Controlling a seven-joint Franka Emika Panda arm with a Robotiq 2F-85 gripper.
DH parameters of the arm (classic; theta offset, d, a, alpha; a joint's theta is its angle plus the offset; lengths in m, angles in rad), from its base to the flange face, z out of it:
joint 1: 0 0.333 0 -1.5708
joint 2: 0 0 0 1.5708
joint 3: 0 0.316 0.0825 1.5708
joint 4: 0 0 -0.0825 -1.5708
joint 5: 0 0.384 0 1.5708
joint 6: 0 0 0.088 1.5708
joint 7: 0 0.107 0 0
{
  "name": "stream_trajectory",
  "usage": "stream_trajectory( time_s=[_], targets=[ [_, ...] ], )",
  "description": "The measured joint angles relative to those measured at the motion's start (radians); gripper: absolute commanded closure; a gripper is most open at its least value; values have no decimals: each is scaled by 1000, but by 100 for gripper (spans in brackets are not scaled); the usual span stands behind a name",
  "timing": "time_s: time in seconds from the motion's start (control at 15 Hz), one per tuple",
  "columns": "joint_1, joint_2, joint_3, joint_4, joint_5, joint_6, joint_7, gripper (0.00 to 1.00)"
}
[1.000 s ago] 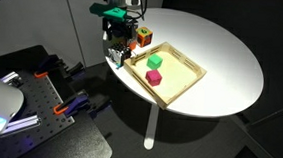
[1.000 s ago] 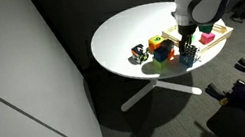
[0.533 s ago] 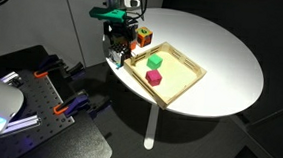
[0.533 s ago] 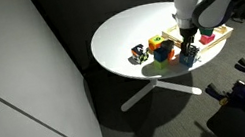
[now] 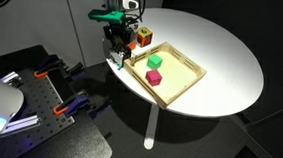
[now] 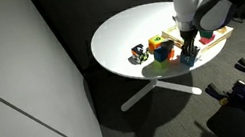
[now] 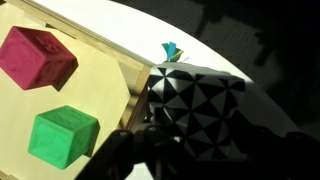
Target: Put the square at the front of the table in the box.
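The square (image 7: 196, 106), a cube with black-and-white triangles and a blue bit on top, sits at the table's front edge just outside the box's rim; it also shows in both exterior views (image 5: 116, 58) (image 6: 191, 56). My gripper (image 5: 115, 49) (image 6: 189, 51) (image 7: 198, 150) stands straight over it, with the dark fingers (image 7: 128, 152) at its two sides and the jaws still closing on it. The box (image 5: 186, 64) (image 6: 221, 39) (image 7: 118, 48), a light-wood tray, lies right beside it.
In the box are a green cube (image 5: 154, 62) (image 7: 63, 136) and a magenta cube (image 5: 154, 78) (image 7: 36, 56). An orange-yellow patterned cube (image 5: 143, 35) (image 6: 160, 47) stands just behind the gripper. A small dark object (image 6: 138, 53) lies further along the table edge.
The arm has sunk a little over the square. The square and the other cubes have not moved.
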State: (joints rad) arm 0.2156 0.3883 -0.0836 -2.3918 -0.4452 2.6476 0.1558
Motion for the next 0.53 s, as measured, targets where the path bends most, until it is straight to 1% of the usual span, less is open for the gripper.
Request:
stream_trajectory(
  time_s=[0.07, 0.33, 0.47, 0.53],
  targets=[
    [1, -1, 0, 0, 0, 0, 0, 71],
    [-2, -9, 1, 0, 4, -9, -1, 97],
    [-10, -27, 4, 0, 14, -23, -6, 99],
    [-16, -43, 6, -1, 25, -35, -12, 95]
  ],
)
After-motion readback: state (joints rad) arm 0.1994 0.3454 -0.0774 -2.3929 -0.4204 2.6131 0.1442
